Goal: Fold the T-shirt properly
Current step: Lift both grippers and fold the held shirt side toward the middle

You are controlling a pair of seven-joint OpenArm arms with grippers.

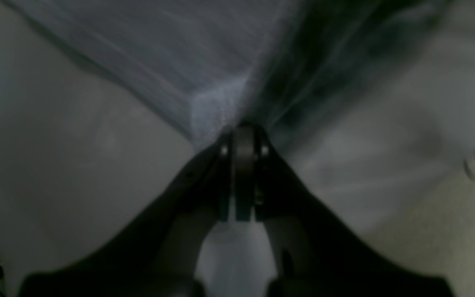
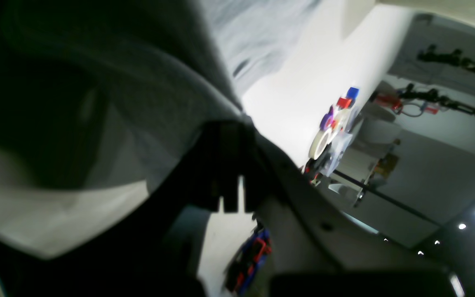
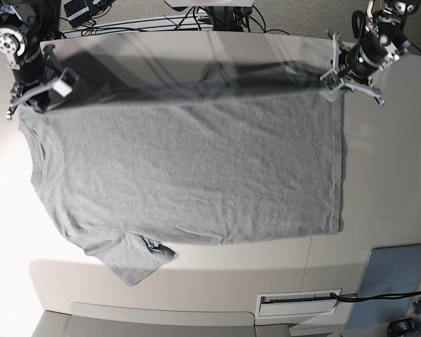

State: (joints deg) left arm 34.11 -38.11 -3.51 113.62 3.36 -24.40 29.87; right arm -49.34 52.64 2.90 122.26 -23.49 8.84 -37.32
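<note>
Base view: both tools grip the T-shirt (image 3: 196, 168).

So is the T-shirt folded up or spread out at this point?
Mostly spread: in the base view the T-shirt forms one broad grey sheet, its far edge lifted taut between both arms.

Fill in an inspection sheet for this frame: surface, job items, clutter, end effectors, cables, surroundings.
Surface: pale table, a seam running toward its edge
Job items: grey T-shirt, held up along its far edge, the rest spread, not yet folded; one part sticks out at the near left of the base view
Left end effector: shut on the T-shirt
Right end effector: shut on the T-shirt
Clutter: tape rolls and small coloured items, in the right wrist view
Cables: black cables at the base view's near right; more along the far edge
Surroundings: blue-grey panel near right; other robot arms beyond, in the right wrist view
</note>
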